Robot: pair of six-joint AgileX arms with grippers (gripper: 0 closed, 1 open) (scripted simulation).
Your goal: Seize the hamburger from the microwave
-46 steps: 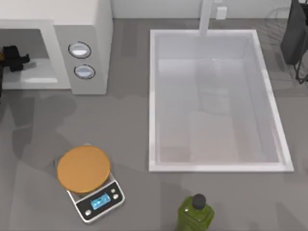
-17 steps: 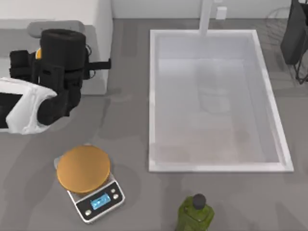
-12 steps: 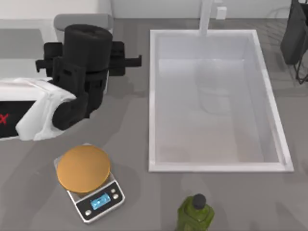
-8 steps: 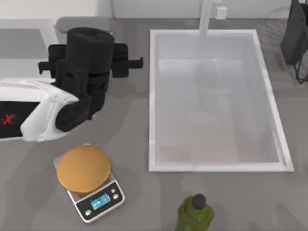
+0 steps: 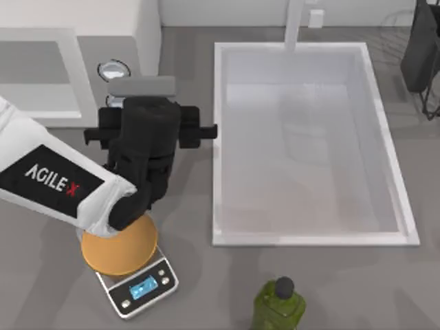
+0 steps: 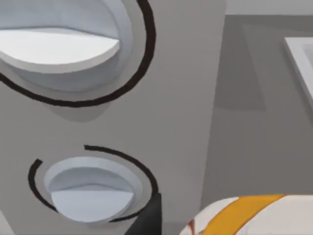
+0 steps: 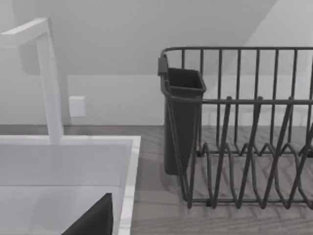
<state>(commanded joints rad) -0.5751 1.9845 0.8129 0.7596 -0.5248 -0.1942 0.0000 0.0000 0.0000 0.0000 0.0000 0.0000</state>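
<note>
My left gripper [image 5: 143, 103] hovers just in front of the microwave [image 5: 148, 27], facing its dial panel [image 6: 186, 98]. In the left wrist view the two round dials [image 6: 90, 196] loom close. At that view's edge the hamburger [image 6: 234, 215], whitish with an orange band, sits against a dark finger [image 6: 146, 223], and the gripper is shut on it. From above, the arm hides the hamburger. The microwave's open cavity [image 5: 34, 75] lies to the left of the gripper. My right arm is parked at the far right, one dark finger [image 7: 93, 221] off to the side, open.
A kitchen scale with an orange disc [image 5: 120, 251] stands under the left arm's forearm, partly covered. The white sink [image 5: 218, 137] with its faucet [image 5: 294, 24] takes up the right half. A green bottle [image 5: 280, 302] stands at the front. A dark dish rack [image 7: 244, 137] sits far right.
The left arm has come out of the microwave's cavity with the hamburger, swung right across the dial panel, and drawn back toward the scale.
</note>
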